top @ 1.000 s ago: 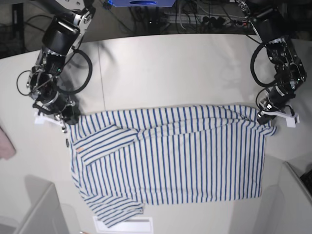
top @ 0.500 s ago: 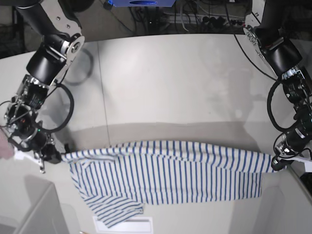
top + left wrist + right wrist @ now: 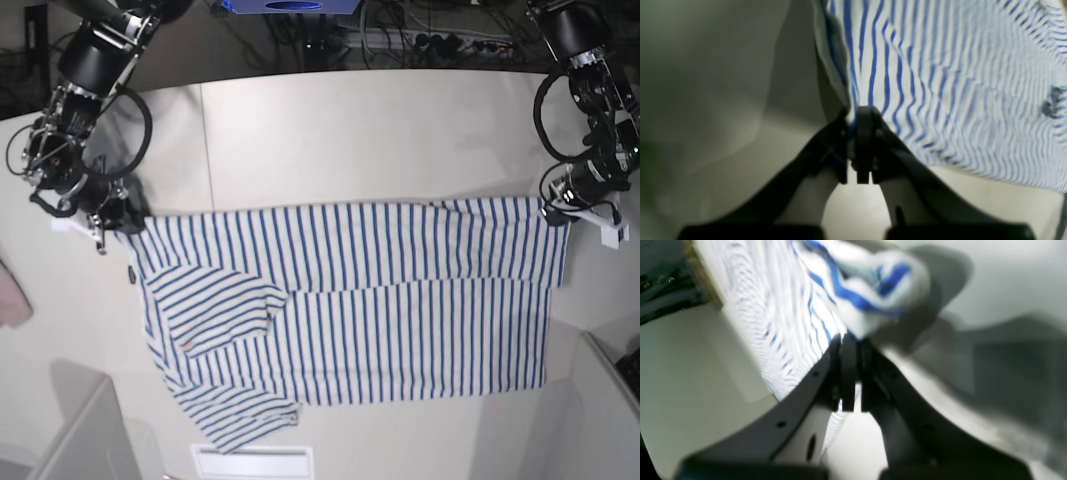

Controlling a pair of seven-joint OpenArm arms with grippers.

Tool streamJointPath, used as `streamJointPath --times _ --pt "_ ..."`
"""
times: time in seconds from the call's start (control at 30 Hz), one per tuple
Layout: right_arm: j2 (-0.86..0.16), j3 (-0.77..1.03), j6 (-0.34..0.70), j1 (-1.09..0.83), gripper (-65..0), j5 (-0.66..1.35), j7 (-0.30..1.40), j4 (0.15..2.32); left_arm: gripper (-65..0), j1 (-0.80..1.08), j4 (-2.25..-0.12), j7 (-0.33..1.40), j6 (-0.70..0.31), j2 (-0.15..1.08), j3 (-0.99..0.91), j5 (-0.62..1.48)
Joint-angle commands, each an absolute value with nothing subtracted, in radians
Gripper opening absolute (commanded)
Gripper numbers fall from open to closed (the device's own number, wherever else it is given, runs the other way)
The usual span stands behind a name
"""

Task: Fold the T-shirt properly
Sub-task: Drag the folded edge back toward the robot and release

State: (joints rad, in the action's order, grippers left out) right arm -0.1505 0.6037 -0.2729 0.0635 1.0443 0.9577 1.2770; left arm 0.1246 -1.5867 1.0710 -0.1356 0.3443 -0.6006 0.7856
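The left gripper [image 3: 858, 133] is clenched on the T-shirt [image 3: 940, 83], its jaws pressed together with a striped edge pinched between them; from that pinch the cloth fans up and to the right of the jaws, and bare table [image 3: 706, 83] lies to their left. The right gripper [image 3: 850, 373] is likewise clamped on the shirt [image 3: 790, 316], with a bunched lump of striped cloth just above and to the right of its tips and the striped sheet running off to the upper left, though this view is blurred. In the base view the left gripper [image 3: 556, 212] holds the top corner of the shirt [image 3: 380, 300] at the view's right, and the right gripper [image 3: 118, 222] holds the opposite top corner at the view's left, so the top edge runs fairly straight between the two. Away from both grippers the shirt lies spread on the table [image 3: 350, 140], with a fold line across its middle and a sleeve near the right gripper folded over the body, a small orange mark [image 3: 186, 345] on it. Beyond the right gripper, at the frame's left edge, lies a pink cloth [image 3: 10, 300].
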Motion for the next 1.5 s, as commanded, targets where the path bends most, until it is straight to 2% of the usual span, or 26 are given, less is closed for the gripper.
streamJointPath --times 0.0,0.07,0.2,0.4,0.57,0.83,1.07,1.47 --pt "-0.166 0.607 -0.265 0.058 -65.0 1.064 0.958 1.296 -65.0 0.137 -1.606 1.055 -0.142 0.364 -0.607 0.803" --pt "-0.166 0.607 -0.260 0.019 -65.0 1.064 0.958 1.299 -65.0 0.188 -1.606 1.056 -0.142 0.364 -0.607 0.803" --pt "-0.162 0.607 -0.188 -0.065 -65.0 1.064 0.958 1.374 -65.0 0.259 -1.604 1.053 -0.142 0.369 -0.607 0.802" --pt "-0.099 0.607 -0.188 -0.194 -65.0 1.064 0.963 1.570 -65.0 0.335 -1.627 1.052 -0.143 0.371 -0.615 0.802" --pt "-0.070 0.607 -0.188 -0.282 -65.0 1.063 0.960 1.649 -65.0 0.406 -1.676 1.049 -0.143 0.369 -0.616 0.802" --pt "-0.077 0.607 -0.188 -0.329 -65.0 1.058 0.958 1.656 -65.0 0.423 -1.681 1.052 -0.143 0.387 -0.616 0.802" --pt "-0.097 0.697 -0.188 -0.334 -65.0 1.058 0.969 1.652 -65.0 0.450 -1.678 1.052 -0.143 0.441 -0.613 0.802" --pt "-0.087 0.720 -0.186 -0.403 -65.0 1.064 0.997 1.656 -65.0 0.555 -1.681 1.050 -0.143 0.437 -0.616 0.802"
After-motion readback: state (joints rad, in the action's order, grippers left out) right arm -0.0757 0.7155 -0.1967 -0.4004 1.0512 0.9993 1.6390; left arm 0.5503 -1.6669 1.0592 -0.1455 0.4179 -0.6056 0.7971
